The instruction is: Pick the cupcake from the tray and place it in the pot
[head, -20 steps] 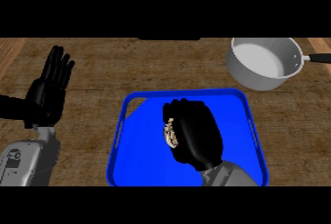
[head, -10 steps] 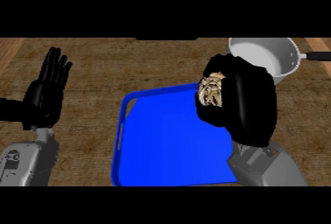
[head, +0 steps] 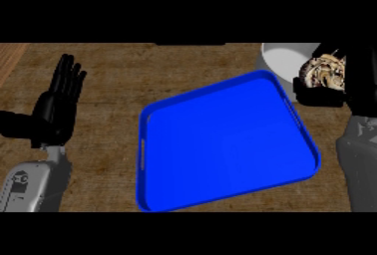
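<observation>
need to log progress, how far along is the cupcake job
Done: the cupcake is off the blue rectangular tray, which lies bare. In hand: the right hand curls round it at the rim of the grey metal pot. Left: lowering it into the pot and letting go. The left hand rests open at the left.

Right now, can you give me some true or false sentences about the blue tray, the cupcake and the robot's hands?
1. The cupcake sits on the blue rectangular tray. False: the black right hand is curled round it, at the view's upper right, over the round grey pot.
2. The black left hand is open, fingers up, at the view's left. True.
3. The tray lies on a brown wooden counter. True.
4. The left hand touches the tray. False: it is apart from it, with bare counter between.
5. The pot is near the tray's far right corner. True.
</observation>
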Motion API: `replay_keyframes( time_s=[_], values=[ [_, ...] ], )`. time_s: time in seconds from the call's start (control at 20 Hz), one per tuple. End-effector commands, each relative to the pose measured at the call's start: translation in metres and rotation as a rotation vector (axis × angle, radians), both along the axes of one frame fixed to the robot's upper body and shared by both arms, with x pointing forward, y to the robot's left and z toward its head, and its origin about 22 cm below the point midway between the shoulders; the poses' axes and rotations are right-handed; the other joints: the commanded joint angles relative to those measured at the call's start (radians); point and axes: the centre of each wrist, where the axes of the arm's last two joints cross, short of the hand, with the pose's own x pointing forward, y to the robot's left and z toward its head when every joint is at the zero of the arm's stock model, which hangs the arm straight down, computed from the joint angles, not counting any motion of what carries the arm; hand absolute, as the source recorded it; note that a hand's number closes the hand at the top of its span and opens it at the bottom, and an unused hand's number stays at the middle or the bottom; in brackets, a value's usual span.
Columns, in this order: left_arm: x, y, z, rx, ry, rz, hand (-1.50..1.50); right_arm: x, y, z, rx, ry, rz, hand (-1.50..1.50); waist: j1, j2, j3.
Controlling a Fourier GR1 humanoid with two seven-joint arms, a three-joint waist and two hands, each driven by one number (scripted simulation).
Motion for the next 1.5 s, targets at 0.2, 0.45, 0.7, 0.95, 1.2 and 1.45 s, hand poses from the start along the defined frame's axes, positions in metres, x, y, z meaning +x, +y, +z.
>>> replay_keyframes(
  time_s=[0.2,0.45,0.7,0.95,1.2,1.45],
  values=[
    [-0.005,0.006,0.003,0.002,0.003,0.003,0.00,0.026,-0.103,-0.014,0.041,0.004,-0.059,1.50,0.004,0.000,0.000],
    [-0.001,0.008,-0.002,-0.011,-0.007,-0.025,0.00,0.065,-0.126,-0.027,0.058,0.023,-0.019,1.50,0.015,0.004,0.000],
    [-0.005,0.010,0.000,-0.019,-0.003,0.000,0.00,0.056,-0.163,-0.083,0.032,0.027,-0.012,1.50,0.012,0.002,0.000],
    [0.001,0.000,0.011,-0.010,-0.016,-0.036,0.00,0.086,-0.178,-0.074,0.030,0.097,-0.061,1.50,0.039,0.010,0.001],
    [0.001,0.002,0.004,-0.002,-0.004,-0.043,0.00,0.083,-0.189,-0.095,0.217,0.272,-0.056,1.50,0.046,0.015,0.002],
    [-0.005,-0.010,0.004,-0.009,-0.018,-0.062,0.00,0.078,-0.201,-0.104,0.258,0.333,0.075,-1.50,0.052,0.016,0.003]
  ],
)
